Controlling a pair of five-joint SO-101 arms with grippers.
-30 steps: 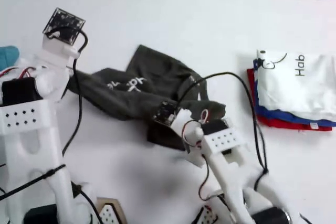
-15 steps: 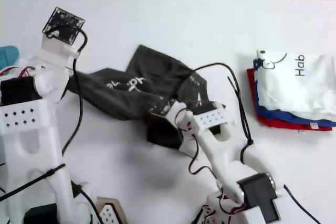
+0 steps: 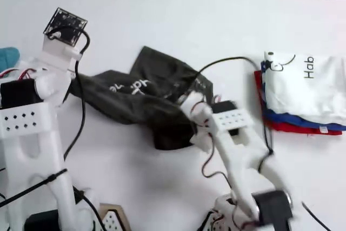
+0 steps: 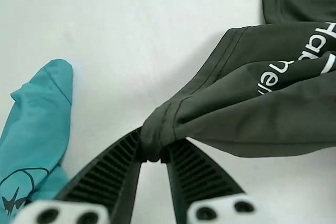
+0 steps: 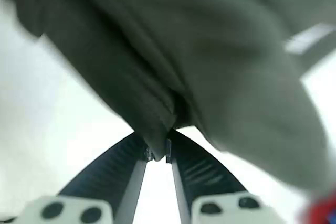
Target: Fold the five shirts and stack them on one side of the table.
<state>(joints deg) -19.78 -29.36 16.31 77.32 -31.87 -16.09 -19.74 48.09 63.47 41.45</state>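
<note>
A crumpled charcoal-grey cotton shirt with white lettering [image 3: 138, 96] lies strung between two claws in the middle of the white table [image 3: 178, 20], not yet folded. The left claw [image 4: 154, 157] is pressed together on a bunched corner of the stitched hem, and the cloth fans out from its tips in loose folds. At the other end, the right claw [image 5: 157, 153] is pinching a thick ridge of the same dark fabric, which hangs heavily over and past its ribbed fingers. Just beside the left claw, on the side away from the dark shirt, lies a loose teal shirt [image 4: 34, 124] waiting its turn. Beyond the right claw, near it but apart, sits the stack of folded shirts [image 3: 305, 90], white on top with blue and red edges beneath. Both grips look small for the bulk they hold. If the claws draw apart to spread the garment, the hem corner could slip from the left tips. The right claw may have caught more than one layer, which would leave the shirt twisted rather than flat. A wide sweep on that side could also drag cloth into the finished stack and upset it. The left arm [image 3: 32, 117] stands tall at the table's edge with its wrist bent steeply down to the cloth. The right arm [image 3: 238, 144] leans forward from its base, forearm angled low and wrist over the shirt's near end.
</note>
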